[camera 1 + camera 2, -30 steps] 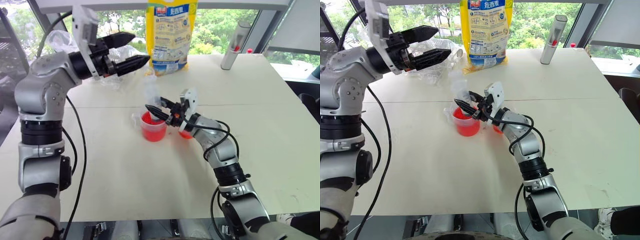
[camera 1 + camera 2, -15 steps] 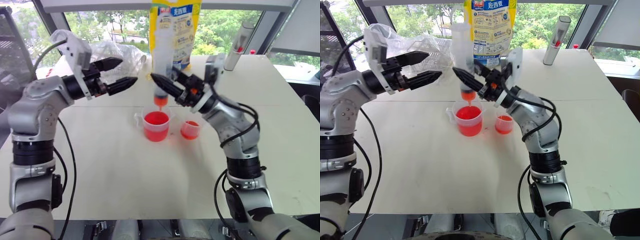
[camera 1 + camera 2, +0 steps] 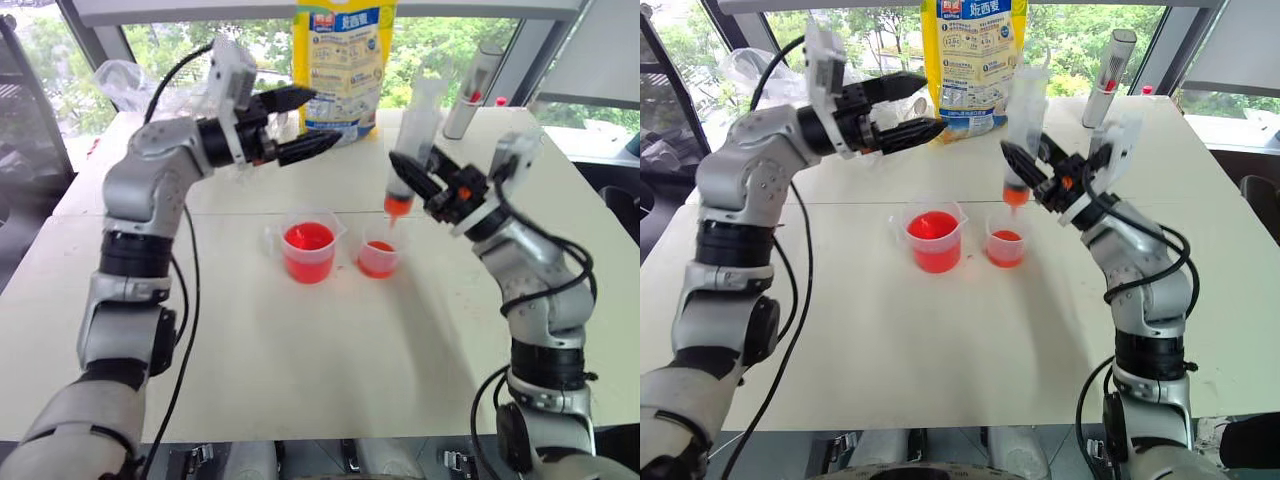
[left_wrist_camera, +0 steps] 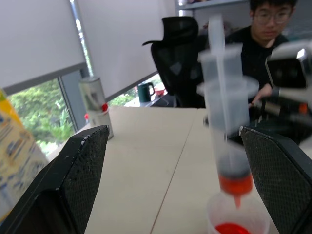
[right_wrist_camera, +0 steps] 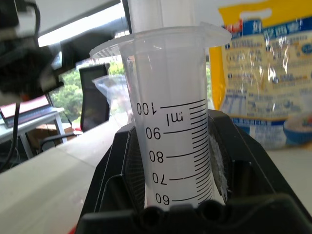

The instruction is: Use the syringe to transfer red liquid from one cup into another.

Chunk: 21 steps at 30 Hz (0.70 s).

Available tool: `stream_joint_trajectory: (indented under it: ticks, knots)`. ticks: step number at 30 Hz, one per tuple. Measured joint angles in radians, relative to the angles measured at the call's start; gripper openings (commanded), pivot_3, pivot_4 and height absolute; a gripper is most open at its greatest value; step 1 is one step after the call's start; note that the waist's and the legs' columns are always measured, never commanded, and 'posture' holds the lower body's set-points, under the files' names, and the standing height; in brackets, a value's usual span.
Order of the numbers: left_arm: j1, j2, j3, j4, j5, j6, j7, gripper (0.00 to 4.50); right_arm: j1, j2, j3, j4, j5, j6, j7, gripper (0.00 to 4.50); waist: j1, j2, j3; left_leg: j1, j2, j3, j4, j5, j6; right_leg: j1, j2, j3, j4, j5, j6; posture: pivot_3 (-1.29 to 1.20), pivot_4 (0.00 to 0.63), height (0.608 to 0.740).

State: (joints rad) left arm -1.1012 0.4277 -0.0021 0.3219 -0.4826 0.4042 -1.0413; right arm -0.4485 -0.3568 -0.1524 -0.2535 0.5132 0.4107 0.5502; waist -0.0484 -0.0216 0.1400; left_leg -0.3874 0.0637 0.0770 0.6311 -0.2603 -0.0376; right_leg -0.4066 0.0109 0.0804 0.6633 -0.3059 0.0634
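Note:
The syringe [image 3: 412, 140] stands upright with my right gripper [image 3: 408, 172] shut on its clear barrel [image 5: 170, 136]. Its orange-red tip [image 3: 397, 206] hangs just above the smaller handleless cup [image 3: 378, 258], which holds a little red liquid [image 3: 1005, 237]. To the left of it stands the handled beaker [image 3: 308, 252], about half full of red liquid [image 3: 309, 237]. My left gripper [image 3: 325, 118] is open and empty, raised behind the beaker and pointing right toward the syringe [image 4: 226, 107]. Its fingers [image 4: 73, 180] frame the syringe tip and the cup [image 4: 237, 225].
A yellow food bag [image 3: 345, 60] stands at the table's far edge, with a tall grey cylinder [image 3: 472, 90] to its right and crumpled clear plastic [image 3: 125, 80] at far left. A seated person [image 4: 263, 44] is beyond the table. White tabletop [image 3: 300, 350] lies in front of the cups.
My right gripper carried the syringe up out of the beaker and then right, to over the smaller cup. The open left gripper swung right, toward the middle.

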Motion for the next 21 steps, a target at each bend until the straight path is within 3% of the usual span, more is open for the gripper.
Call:
stream_joint_trajectory:
  ticks: [7,19,21]
  knots:
    - [-0.158,-0.093,-0.003,0.185,0.021,-0.072,-0.051,4.40,0.052,0.034,0.050,0.034,-0.062,-0.077,-0.011,1.41,0.004,0.000,0.000,-0.001,0.001,0.000,0.000,0.000,0.000,0.000,0.001,0.000,0.000,0.000,0.000,0.00,0.150,0.740]
    - [-0.200,-0.202,-0.017,0.328,0.059,-0.112,-0.122,4.40,0.055,0.037,0.069,0.033,-0.078,-0.093,-0.023,1.41,0.004,0.000,0.000,-0.001,0.001,0.000,0.000,0.000,0.000,0.000,0.002,0.000,0.000,0.000,0.000,0.00,0.150,0.740]
    - [-0.201,-0.210,-0.016,0.345,0.060,-0.112,-0.128,3.90,0.055,0.037,0.069,0.033,-0.079,-0.093,-0.024,1.41,0.004,0.000,0.000,-0.001,0.001,0.000,0.000,0.000,0.000,0.000,0.002,0.000,0.000,0.000,0.000,0.00,0.150,0.740]
